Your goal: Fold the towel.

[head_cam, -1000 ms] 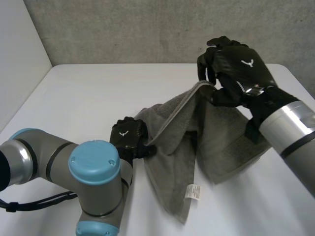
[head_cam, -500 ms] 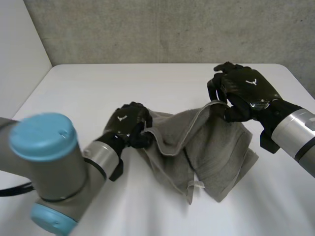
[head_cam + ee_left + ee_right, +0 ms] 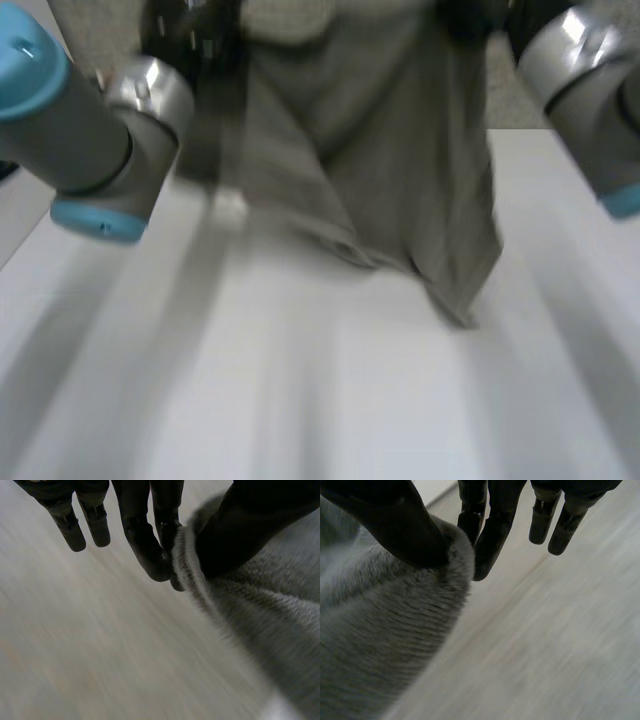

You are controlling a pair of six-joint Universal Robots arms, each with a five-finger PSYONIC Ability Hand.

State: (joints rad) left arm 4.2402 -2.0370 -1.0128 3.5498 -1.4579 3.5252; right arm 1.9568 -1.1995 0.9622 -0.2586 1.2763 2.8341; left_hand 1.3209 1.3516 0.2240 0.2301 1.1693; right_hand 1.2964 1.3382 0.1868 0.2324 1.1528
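Left hand [image 3: 145, 545]: we see the thumb clamped on the towel [image 3: 260, 625] hem, pinching it against the nearest fingers; the other fingers hang straight and touch nothing. Right hand [image 3: 492, 535]: same grip mirrored, thumb pressed onto the rolled edge and the cloth held against the neighbouring fingers, with the outer fingers straight and free.

In the head view the towel hangs from the top centre of the frame, held up between the left arm [image 3: 90, 130] at upper left and the right arm [image 3: 590, 80] at upper right. It is grey and terry-textured, and it drapes in long vertical folds. Its lowest corner sits right of centre over the white table [image 3: 300, 400] (we cannot tell whether it touches).

Half a second ago the towel was partly held up mid-table, with the left hand low and the right hand already raised. Now both arms are raised to the top of the frame, and the cloth is lifted and stretched out below them.
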